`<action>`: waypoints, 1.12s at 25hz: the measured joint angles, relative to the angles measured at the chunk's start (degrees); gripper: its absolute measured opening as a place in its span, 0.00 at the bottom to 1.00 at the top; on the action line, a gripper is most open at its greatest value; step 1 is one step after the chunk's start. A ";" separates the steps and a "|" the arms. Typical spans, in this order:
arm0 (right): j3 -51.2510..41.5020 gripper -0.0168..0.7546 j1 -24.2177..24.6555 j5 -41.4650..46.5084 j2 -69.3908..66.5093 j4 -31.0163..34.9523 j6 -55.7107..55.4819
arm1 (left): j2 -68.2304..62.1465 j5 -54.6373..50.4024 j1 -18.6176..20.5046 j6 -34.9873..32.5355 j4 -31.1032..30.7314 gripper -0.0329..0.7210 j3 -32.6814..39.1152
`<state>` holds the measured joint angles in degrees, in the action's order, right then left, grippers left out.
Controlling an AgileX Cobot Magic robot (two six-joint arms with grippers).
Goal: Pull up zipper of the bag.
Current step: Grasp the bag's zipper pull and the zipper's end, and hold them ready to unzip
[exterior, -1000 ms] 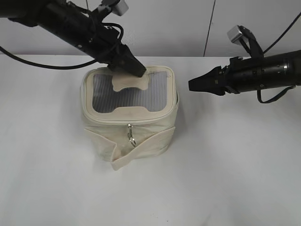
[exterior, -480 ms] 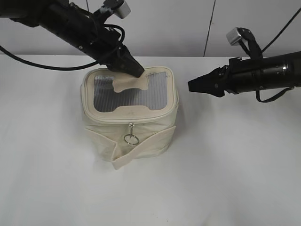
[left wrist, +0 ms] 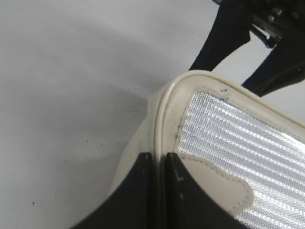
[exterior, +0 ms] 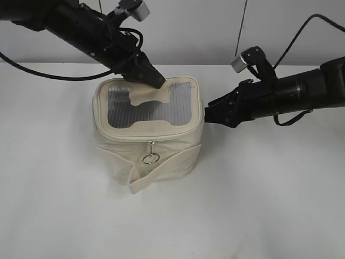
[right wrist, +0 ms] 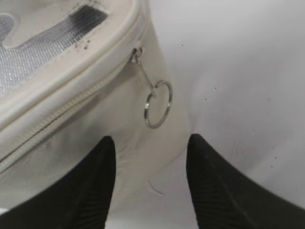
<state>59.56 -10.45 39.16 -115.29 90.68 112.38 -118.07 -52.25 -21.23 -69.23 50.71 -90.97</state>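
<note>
The cream bag stands upright on the white table, its grey ribbed lid window facing up. My left gripper is shut on the lid's back rim, with its fingertips pinching the cream piping. My right gripper is open at the bag's right side. In the right wrist view the open jaws sit just short of a silver ring pull that hangs from a slider on the zipper track. A second ring pull hangs at the bag's front.
The flat cream strap wraps the bag's lower front. White table surrounds the bag, with a pale wall behind. My right arm shows dark beyond the bag's corner in the left wrist view.
My right gripper has moved left and slightly down, up to the bag's right side. The front ring pull swung from edge-on to face-on. My left gripper has closed on the lid's rim.
</note>
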 joint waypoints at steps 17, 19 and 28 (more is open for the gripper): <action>0.00 0.53 -1.64 -0.71 -2.81 10.19 6.93 | 0.05 0.05 0.00 0.00 -0.12 0.10 0.00; 0.00 0.53 -1.91 -0.77 -2.81 10.50 7.48 | 0.05 0.05 0.00 0.00 -0.17 0.10 0.00; 0.00 0.53 -2.07 -1.12 -2.81 7.87 6.83 | 0.05 0.11 0.00 0.00 -0.21 0.10 0.00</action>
<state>59.56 -12.53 38.04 -118.10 98.55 119.21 -118.02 -52.14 -21.23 -69.23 50.50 -90.97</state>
